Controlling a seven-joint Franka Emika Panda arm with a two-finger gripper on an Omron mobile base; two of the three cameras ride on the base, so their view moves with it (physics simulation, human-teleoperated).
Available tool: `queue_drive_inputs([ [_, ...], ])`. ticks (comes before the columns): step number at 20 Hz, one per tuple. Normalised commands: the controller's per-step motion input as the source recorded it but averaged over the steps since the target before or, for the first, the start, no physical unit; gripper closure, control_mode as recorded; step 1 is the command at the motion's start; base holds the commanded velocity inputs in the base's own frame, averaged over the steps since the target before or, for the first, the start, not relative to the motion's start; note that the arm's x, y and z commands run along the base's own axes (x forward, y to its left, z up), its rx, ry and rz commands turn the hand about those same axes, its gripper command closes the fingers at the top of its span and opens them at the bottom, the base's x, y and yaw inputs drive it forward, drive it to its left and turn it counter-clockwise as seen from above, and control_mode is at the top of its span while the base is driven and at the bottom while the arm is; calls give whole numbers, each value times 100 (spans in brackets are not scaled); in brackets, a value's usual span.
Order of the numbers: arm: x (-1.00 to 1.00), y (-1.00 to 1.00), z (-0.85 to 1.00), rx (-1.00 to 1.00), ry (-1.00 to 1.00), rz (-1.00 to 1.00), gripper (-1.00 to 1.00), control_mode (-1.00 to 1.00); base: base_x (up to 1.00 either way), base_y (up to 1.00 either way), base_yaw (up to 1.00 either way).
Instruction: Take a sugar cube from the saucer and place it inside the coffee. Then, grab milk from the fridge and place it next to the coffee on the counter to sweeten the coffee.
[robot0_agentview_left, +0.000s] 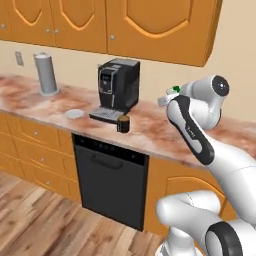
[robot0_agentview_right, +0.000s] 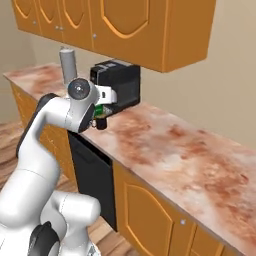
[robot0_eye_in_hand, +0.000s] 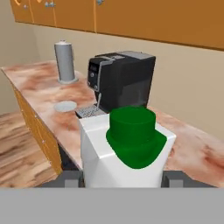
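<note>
**Milk carton in the gripper, above the counter**

- Gripper (robot0_eye_in_hand: 122, 178): fingers pinch the milk (robot0_eye_in_hand: 127, 148) from both sides. In the hand view the white carton with its green cap sits between the two dark fingertips (robot0_eye_in_hand: 72, 178). In the left base view the gripper (robot0_agentview_left: 167, 97) is raised over the counter (robot0_agentview_left: 150, 127), with a bit of green cap (robot0_agentview_left: 176, 89) showing at the hand.
- Coffee (robot0_agentview_left: 123, 123): small dark cup on the counter, beyond the gripper toward the coffee machine and lower than it. It stands just beside the machine's drip tray (robot0_agentview_left: 106, 115).
- Coffee machine (robot0_eye_in_hand: 120, 78): black, straight ahead of the gripper past the carton.
- Saucer (robot0_eye_in_hand: 65, 106): round, pale plate on the counter, ahead of the gripper and beyond the drip tray. Whether a sugar cube lies on it cannot be told.
- Grey cylinder (robot0_eye_in_hand: 65, 62): upright near the wall, farthest ahead of the gripper, behind the saucer.
- Dishwasher (robot0_agentview_left: 110, 175): black front below the counter, under the coffee machine.
- Orange wall cabinets (robot0_agentview_left: 125, 25): above the gripper.
</note>
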Motion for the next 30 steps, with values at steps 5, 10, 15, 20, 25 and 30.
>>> queue_drive_inputs([
  [5,0,0,0,0,0,0,100,100,40,59,-59],
  [10,0,0,0,0,0,0,100,100,31,82,-63],
  [15,0,0,0,0,0,0,100,100,30,91,-60],
  [20,0,0,0,0,0,0,100,100,23,92,-45],
  [25,0,0,0,0,0,0,100,100,35,69,-33],
  [30,54,1,-16,2,-4,0,100,-100,12,2,-1],
])
